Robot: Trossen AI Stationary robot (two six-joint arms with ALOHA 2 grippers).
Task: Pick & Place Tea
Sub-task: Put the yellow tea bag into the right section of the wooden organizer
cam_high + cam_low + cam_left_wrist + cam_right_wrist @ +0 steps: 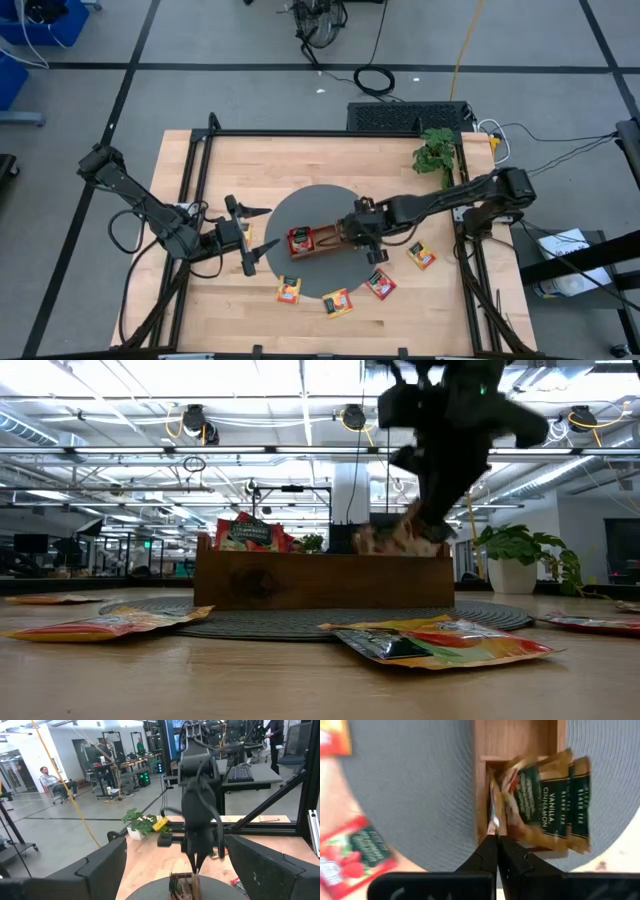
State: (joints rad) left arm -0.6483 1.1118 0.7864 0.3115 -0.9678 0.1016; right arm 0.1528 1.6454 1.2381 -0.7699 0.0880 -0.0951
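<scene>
A round grey mat (318,205) lies at the middle of the wooden worktop (200,160), and a brown wooden tray (322,241) sits on its lower half. In the tray's 9 o'clock compartment stand red tea packets (299,240); its 3 o'clock compartment holds several tan-brown packets with dark green labels, leaning on edge.

The right end effector (497,842) is at that 3 o'clock compartment, its fingers pressed together with their tips right at the tray's end wall, beside the edge of a packet. Whether that packet is pinched between them cannot be told.

The left end effector (252,238) hovers just off the mat at 9 o'clock of the tray, its fingers spread wide with nothing between them, pointing toward the tray.

Loose packets lie flat on the worktop around the mat's lower rim: an orange-yellow one (289,289) at 7 o'clock of the tray, another (337,302) at 6 o'clock overlapping the mat edge, a red one (381,285) at 5 o'clock, and one more (421,256) at 4 o'clock.

A potted plant (436,152) stands at 1 o'clock.
</scene>
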